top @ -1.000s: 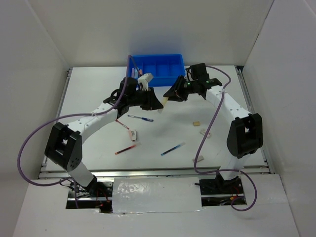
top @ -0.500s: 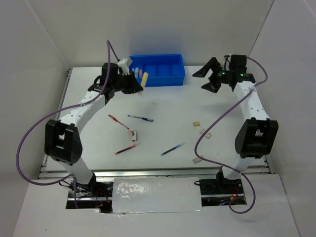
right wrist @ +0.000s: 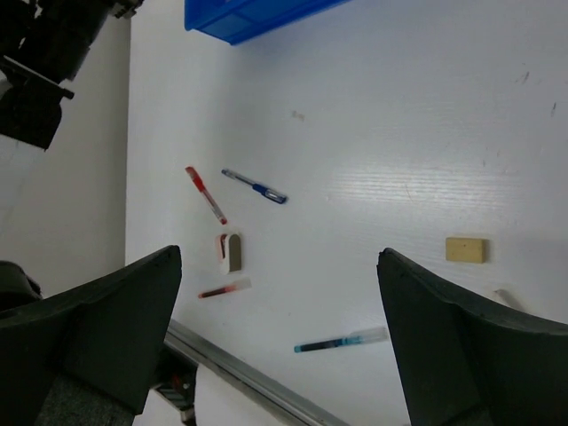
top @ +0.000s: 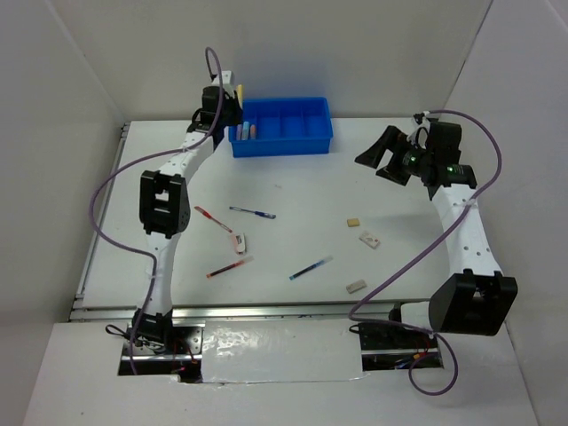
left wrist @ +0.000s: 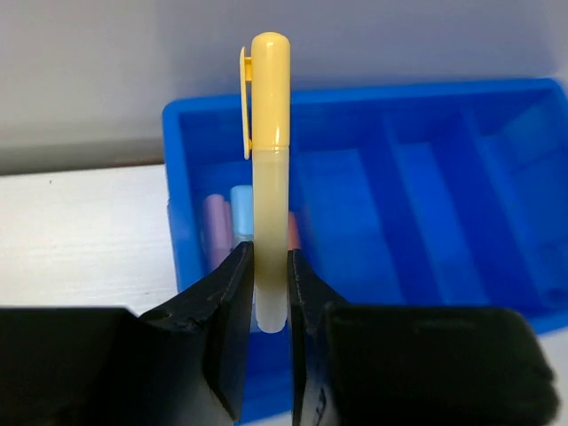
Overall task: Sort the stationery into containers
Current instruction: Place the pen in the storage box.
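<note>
- Top view: the left pincer (top: 227, 96), small and half lost behind its cable (top: 208, 62), shows only a yellow marker (top: 238, 90) tip by the blue tray's (top: 282, 146) left end. The right pincer (top: 383, 158) gapes over the white counter (top: 311, 186), white walls (top: 266, 44) around.
- Left wrist: the left pincer clamps the yellow marker upright before the blue tray's leftmost compartment.
- Right wrist: fingers wide apart, the blue tray cut off at the top, a red pen (right wrist: 206, 195) and beige eraser (right wrist: 466, 249) on the counter.

White arms (top: 466, 226), black joints (top: 162, 202), looping purple cables (top: 457, 113).
</note>
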{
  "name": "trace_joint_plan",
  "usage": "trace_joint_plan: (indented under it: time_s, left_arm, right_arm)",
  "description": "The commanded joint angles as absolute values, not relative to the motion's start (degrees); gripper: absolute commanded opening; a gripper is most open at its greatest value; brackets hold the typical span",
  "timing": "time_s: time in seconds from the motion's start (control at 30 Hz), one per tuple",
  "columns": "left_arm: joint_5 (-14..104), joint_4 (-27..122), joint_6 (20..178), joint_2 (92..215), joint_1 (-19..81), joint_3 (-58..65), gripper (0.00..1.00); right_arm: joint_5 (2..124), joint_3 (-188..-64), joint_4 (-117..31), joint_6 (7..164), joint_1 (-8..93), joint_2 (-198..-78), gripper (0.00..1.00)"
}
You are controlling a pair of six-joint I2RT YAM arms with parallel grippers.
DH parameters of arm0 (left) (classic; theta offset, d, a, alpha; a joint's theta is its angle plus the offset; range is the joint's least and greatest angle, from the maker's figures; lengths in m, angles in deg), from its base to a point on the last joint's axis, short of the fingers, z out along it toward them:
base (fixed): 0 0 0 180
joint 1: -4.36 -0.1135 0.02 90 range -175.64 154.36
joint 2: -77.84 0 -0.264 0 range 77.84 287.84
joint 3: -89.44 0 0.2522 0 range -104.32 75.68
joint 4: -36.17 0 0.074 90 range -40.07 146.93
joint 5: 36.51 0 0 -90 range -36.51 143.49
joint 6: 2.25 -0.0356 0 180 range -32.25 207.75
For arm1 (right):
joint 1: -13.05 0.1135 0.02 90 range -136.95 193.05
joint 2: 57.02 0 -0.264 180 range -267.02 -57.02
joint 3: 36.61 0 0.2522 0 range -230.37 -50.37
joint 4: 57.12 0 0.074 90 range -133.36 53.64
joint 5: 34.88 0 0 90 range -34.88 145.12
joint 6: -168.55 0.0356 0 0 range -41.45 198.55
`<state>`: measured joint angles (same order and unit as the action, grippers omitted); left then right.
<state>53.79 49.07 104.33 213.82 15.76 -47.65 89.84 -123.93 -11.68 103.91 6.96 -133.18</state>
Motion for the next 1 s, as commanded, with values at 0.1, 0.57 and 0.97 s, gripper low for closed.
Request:
trace_joint_plan:
  time_s: [0.1, 0.57, 0.97]
  left_arm:
    - [59.6, 42.0, 98.7, 219.8, 17.9, -53.5, 0.00]
    - [64.9, 43.6, 100.5, 221.8, 18.1, -50.7, 0.13]
    - [59.7, 45.9, 100.8, 218.5, 17.3, -52.1, 0.65]
  right_arm:
    - [88.1, -121.6, -13.4, 101.0, 7.3, -130.5, 0.97]
    - [85.5, -124.2, -10.8, 99.4, 8.2, -134.2, 0.96]
    - [82.5, -125.8, -10.0, 97.0, 12.7, -134.4, 0.94]
